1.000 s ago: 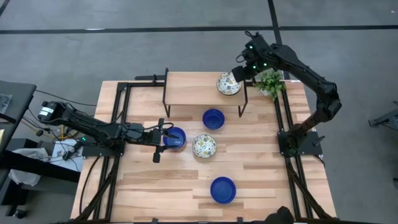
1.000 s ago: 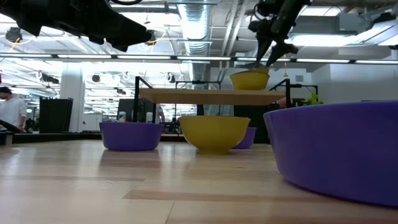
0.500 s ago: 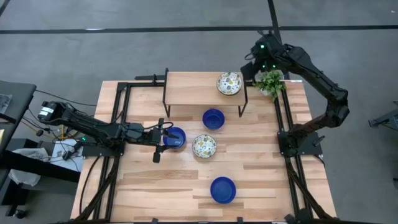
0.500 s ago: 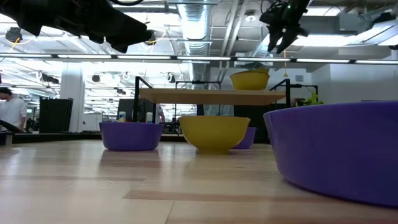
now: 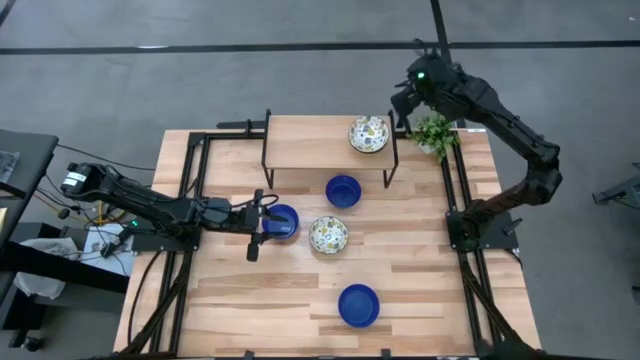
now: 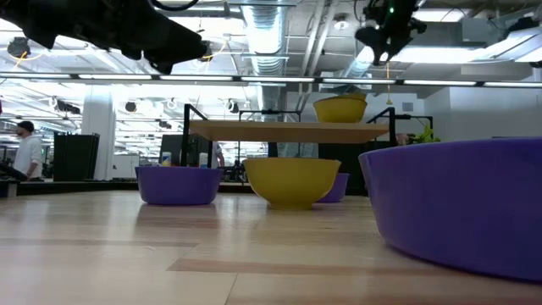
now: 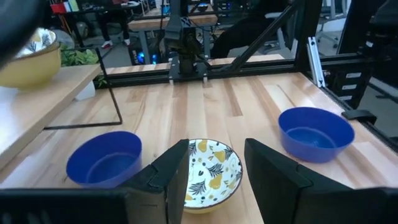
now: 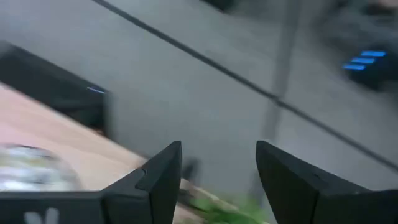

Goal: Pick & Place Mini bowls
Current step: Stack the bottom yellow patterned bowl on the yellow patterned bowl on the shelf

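The right claw [image 5: 402, 103] has its fingers apart and holds nothing. It hangs in the air just beside the raised wooden shelf [image 5: 310, 145], near the small green plant [image 5: 436, 132]. One patterned mini bowl [image 5: 368, 134] stands on the right end of this shelf, apart from the claw, so I judge that the placing of this bowl is finished.

The left claw [image 5: 262, 222] is also apart and empty. It is well above the bench [image 5: 420, 270], higher than the blue bowl [image 5: 281, 222] in front of the shelf; the fingers are not around its rim.

A second blue bowl [image 5: 343, 190] lies under the shelf edge, a second patterned bowl [image 5: 328, 234] just in front of it, and a third blue bowl [image 5: 358, 305] well apart from the shelf, near the bench's front edge.

The next move probably calls for one claw to close on a bowl rim and lift it to the shelf.
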Robot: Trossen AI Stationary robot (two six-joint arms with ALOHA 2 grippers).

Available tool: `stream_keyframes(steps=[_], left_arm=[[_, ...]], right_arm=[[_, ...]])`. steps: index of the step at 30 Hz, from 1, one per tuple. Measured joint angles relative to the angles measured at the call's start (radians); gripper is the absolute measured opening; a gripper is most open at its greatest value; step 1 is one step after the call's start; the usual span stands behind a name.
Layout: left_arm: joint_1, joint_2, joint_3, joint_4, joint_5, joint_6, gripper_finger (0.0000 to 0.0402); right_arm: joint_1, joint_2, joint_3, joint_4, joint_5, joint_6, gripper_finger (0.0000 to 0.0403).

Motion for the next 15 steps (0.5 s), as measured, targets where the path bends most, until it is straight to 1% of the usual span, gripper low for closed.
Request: stream_keyframes(steps=[3, 4, 6, 8, 15], left_arm=[[0.0, 0.0, 0.0, 0.0, 0.0, -0.013, 0.0154], [0.0, 0.0, 0.0, 0.0, 0.0, -0.014, 0.0154], [0.0, 0.0, 0.0, 0.0, 0.0, -0.029, 0.0154], [0.0, 0.0, 0.0, 0.0, 0.0, -0.031, 0.0154], [0.0, 0.0, 0.0, 0.0, 0.0, -0.031, 0.0154]], right_arm=[[0.029, 0.032, -0.001, -0.059, 0.284, -0.005, 0.0189], [0.041, 0.042, -0.001, -0.076, 0.363, 0.0, 0.0187], [0.058, 0.065, -0.001, -0.092, 0.474, 0.013, 0.0187], [0.076, 0.091, -0.001, -0.09, 0.528, 0.018, 0.0187], [0.112, 0.221, -0.001, -0.083, 0.657, 0.02, 0.0184]])
